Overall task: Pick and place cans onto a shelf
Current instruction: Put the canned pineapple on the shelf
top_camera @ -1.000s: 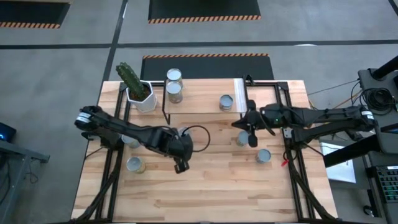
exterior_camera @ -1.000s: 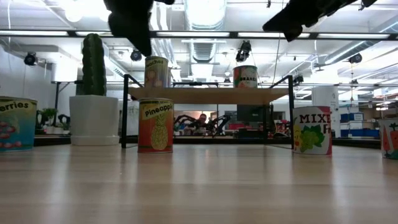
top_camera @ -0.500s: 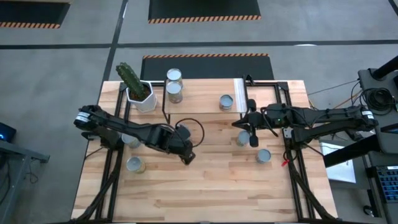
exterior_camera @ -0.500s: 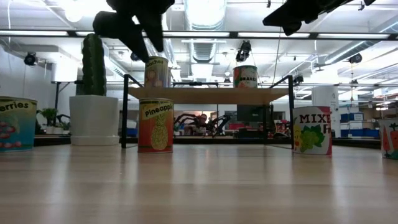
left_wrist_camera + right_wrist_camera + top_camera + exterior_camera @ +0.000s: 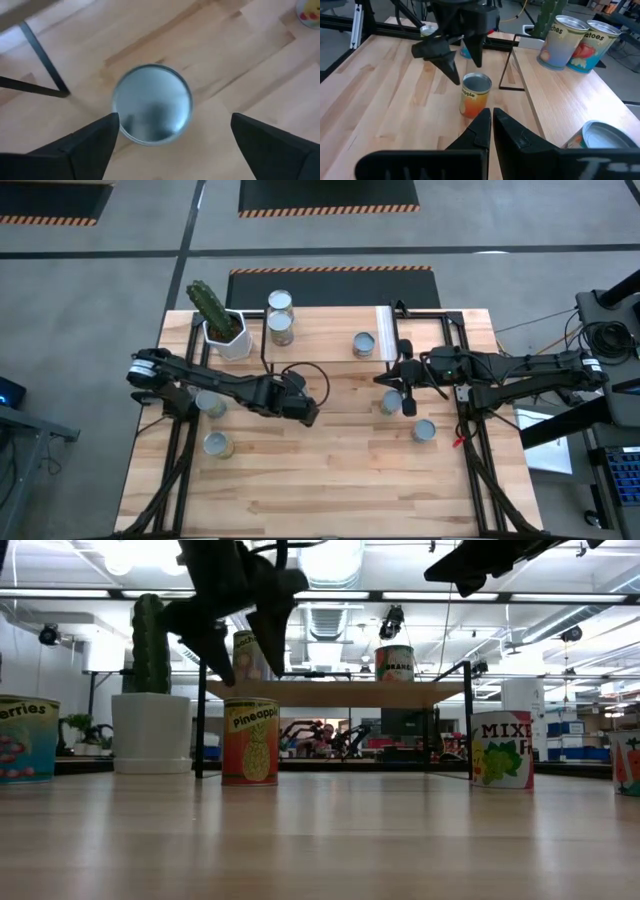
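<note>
left gripper (image 5: 454, 59) fingers spread | above pineapple can (image 5: 475, 95)

From above, the left arm covers the pineapple can (image 5: 250, 742) entirely. In the low view, the berries can (image 5: 27, 738) is cut by the left edge and another can (image 5: 628, 762) by the right. The mixed-fruit can (image 5: 502, 749) shows only part of its label.

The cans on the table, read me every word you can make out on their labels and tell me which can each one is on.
"Pineapple" on the orange can in front of the shelf.
"MIXE", cut off, on the can right of the shelf.
"erries", cut off by the picture's edge, on the can at far left.
"atoes", partly hidden, on the red-labelled can in the right wrist view.
The two cans on the shelf carry text too small to read.
</note>
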